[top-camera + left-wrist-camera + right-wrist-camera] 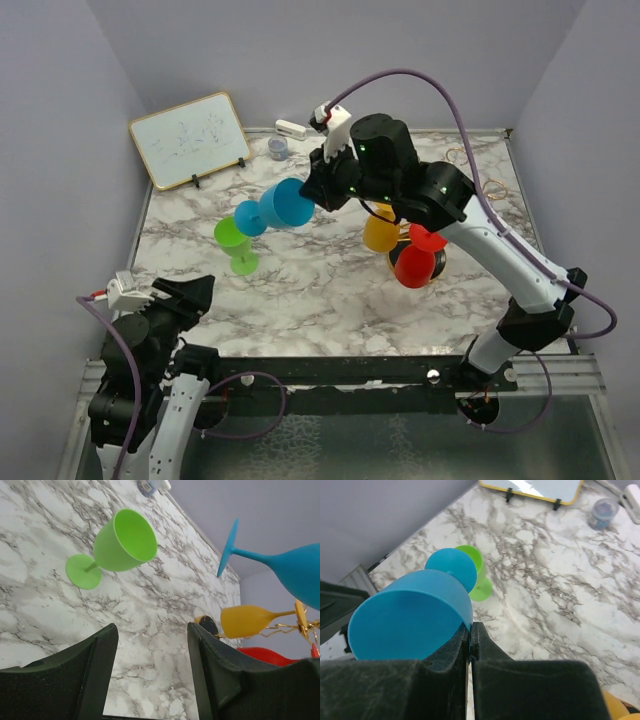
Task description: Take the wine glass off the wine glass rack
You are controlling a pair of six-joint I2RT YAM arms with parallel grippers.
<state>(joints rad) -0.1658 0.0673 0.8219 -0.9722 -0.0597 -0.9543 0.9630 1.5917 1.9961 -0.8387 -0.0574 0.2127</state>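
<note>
- Pretty sure the main bit is done. The blue wine glass (288,204) is off the rack (277,628), up in the air over the desk (330,295), tipped sideways and well apart from the rack.
- The right end effector (470,635) is clamped fully closed, pinching the wall of the blue glass's bowl right at the rim.
- The left end effector (152,630) is spread wide with nothing in it, down by the near edge.
- A green glass (235,243) stands upright on the desk, near the blue one.
- Left to do, I'd guess: set the blue one down and let go. A yellow glass (380,234) and a red glass (414,265) hang on the rack, if those count too.
- Contents: the green one is plainly empty, and nothing shows in the others. There's a little jar (278,148) at the back, can't tell what's in it.
</note>
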